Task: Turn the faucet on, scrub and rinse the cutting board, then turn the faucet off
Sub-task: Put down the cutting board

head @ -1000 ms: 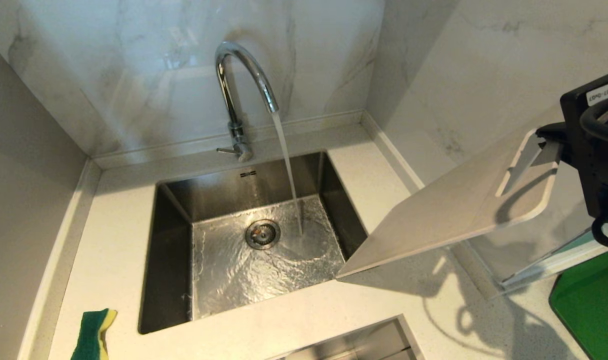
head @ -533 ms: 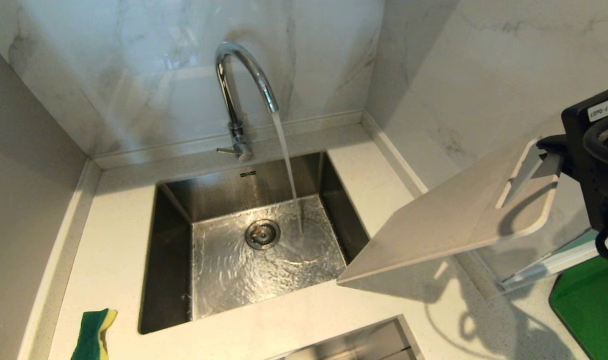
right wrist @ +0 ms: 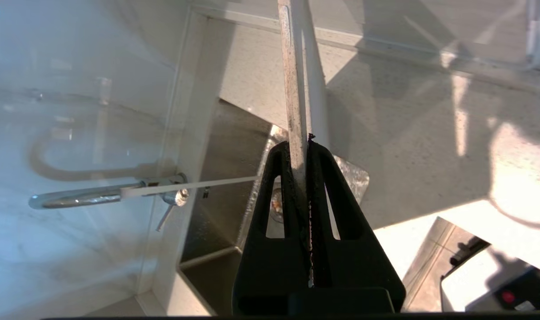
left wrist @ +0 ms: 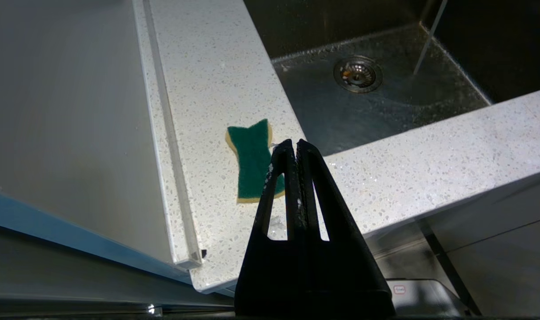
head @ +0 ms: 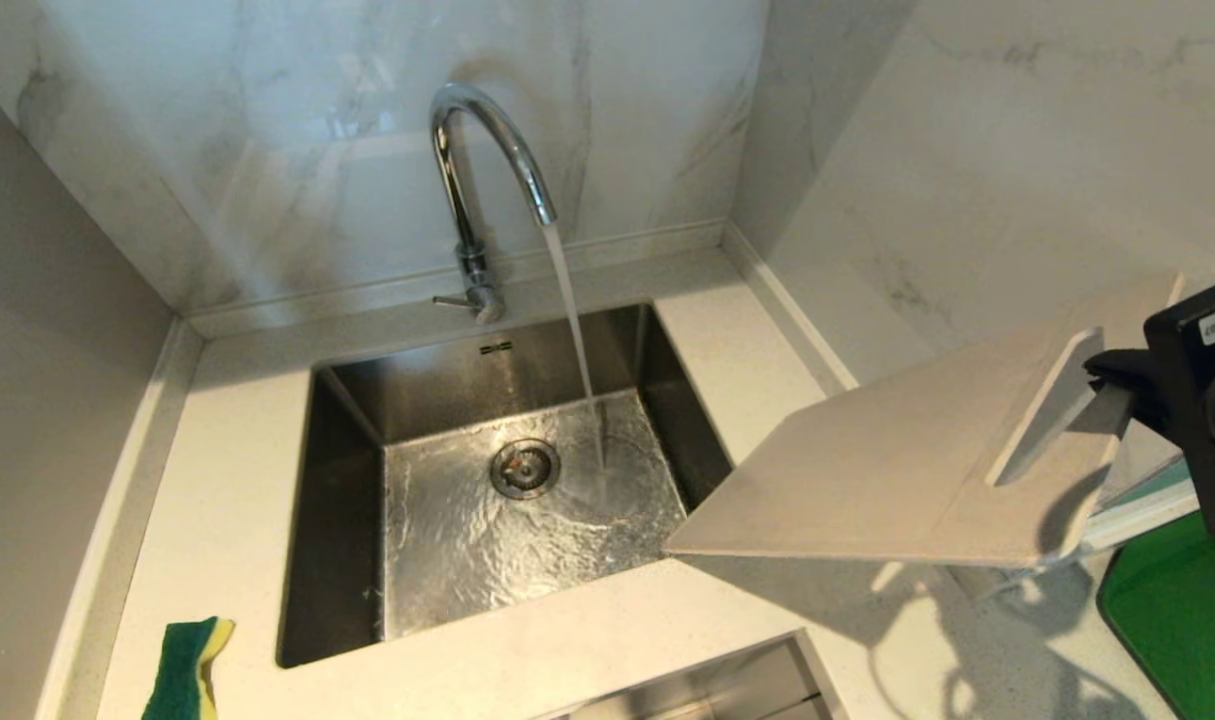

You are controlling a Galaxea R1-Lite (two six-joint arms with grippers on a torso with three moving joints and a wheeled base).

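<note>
Already the faucet [head: 487, 170] runs; my right hand [right wrist: 300, 149] pinches the board [head: 897, 480] beside the sink [head: 297, 520], unscrubbed, while my left hand [left wrist: 295, 146] rests pressed together.

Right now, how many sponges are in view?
1. The green-and-yellow sponge lies on the counter left of the sink, near its front corner. None other visible.

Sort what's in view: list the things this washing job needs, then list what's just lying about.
Job:
faucet, running
cutting board, clamped at its handle end by the right gripper
sponge, on the counter
sink
left gripper, shut, empty

Lying about:
green mat
second basin at the near edge
</note>
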